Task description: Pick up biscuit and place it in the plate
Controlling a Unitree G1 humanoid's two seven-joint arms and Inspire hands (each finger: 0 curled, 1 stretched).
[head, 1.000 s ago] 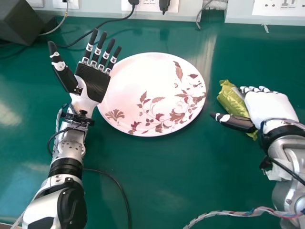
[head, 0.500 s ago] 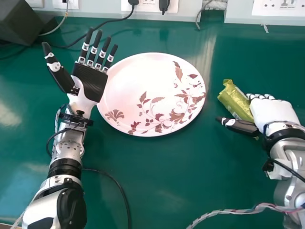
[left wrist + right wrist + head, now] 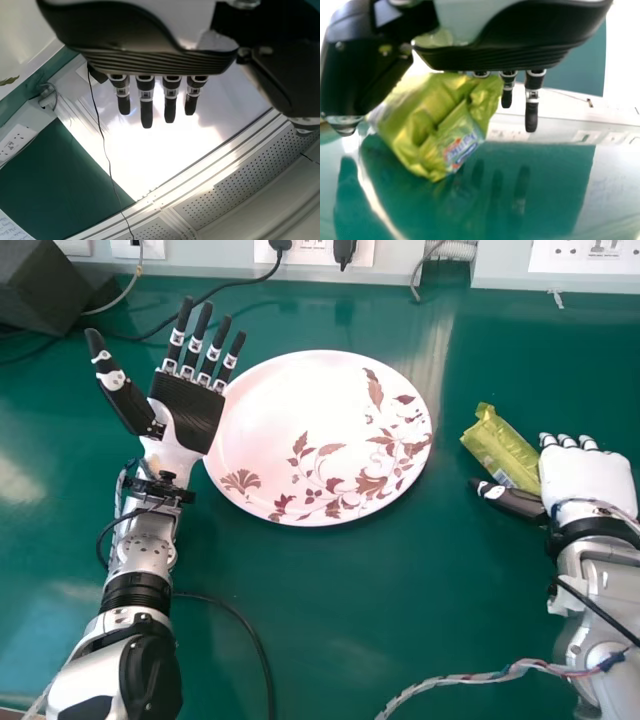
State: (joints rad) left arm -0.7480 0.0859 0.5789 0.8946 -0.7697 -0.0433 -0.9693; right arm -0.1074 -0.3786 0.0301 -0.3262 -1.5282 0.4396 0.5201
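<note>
Well, the biscuit packet [image 3: 500, 450] is lying on the counter [image 3: 350, 620], to the right of the plate [image 3: 300, 420] and well apart from its rim. The packet is showing yellow-green and wrinkled, and it is lying at a slant, with one end pointing toward the counter's far edge and the other end going close to the right hand [image 3: 582, 480]. This hand is keeping its white back upward, and its fingers [image 3: 531, 107] are pointing straight — they are not clamping on anything. The thumb is standing apart from them, and the packet is lying in the space between; whether the hand is touching it, I cannot tell.

The left hand [image 3: 188, 412] is turning its black palm up, at the plate's left rim, which it is slightly overlapping in the head view. Its fingers are spreading straight and apart toward the far edge, the thumb standing out to the left.

A dark box [image 3: 45, 285] is sitting near the far edge, on the left side — a black cable [image 3: 210, 292] is running beside it. Sockets [image 3: 603, 250] are showing on the wall behind the counter.
</note>
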